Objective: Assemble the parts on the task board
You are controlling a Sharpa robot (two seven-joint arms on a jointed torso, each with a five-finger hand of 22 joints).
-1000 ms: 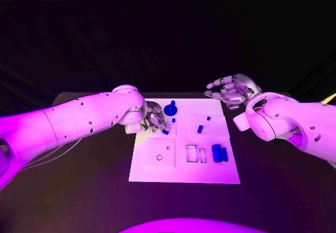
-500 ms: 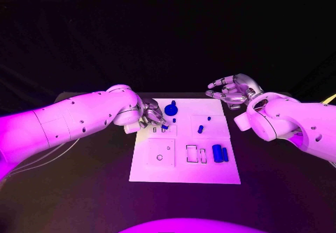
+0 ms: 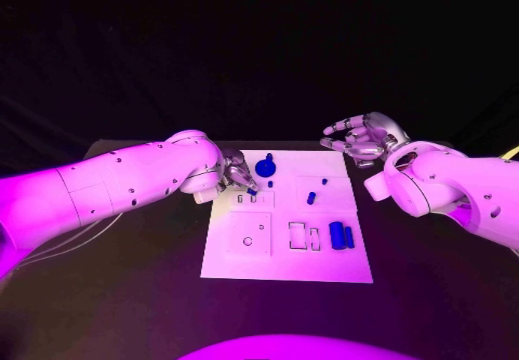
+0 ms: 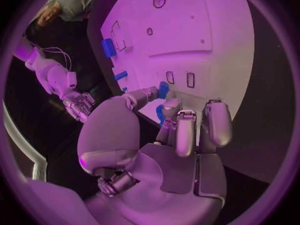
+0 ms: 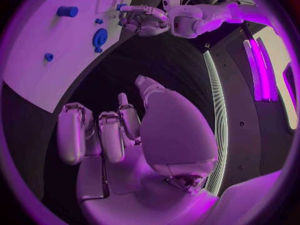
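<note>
The white task board [image 3: 283, 262] lies in the middle of the black table. My left hand [image 3: 237, 177] hovers over the board's far left part and pinches a small blue part [image 3: 251, 191] [image 4: 164, 90] between thumb and a finger, just above two small upright slots [image 3: 247, 199] [image 4: 180, 78]. My right hand [image 3: 361, 138] [image 5: 119, 135] is raised beyond the board's far right corner, fingers apart and holding nothing. On the board sit a round blue disc [image 3: 266, 166] [image 5: 99, 37], a blue peg [image 3: 310, 198] and two blue blocks [image 3: 340, 235].
The board also has a square panel with a round hole [image 3: 247, 241] and rectangular recesses [image 3: 303, 236]. Two smaller blue pegs [image 3: 271, 184] [image 3: 325, 181] stand on its far half. Black table [image 3: 141, 292] surrounds the board on all sides.
My left hand has drawn slightly toward the board's far side with the blue part, uncovering the two small slots. The right hand has hardly moved.
</note>
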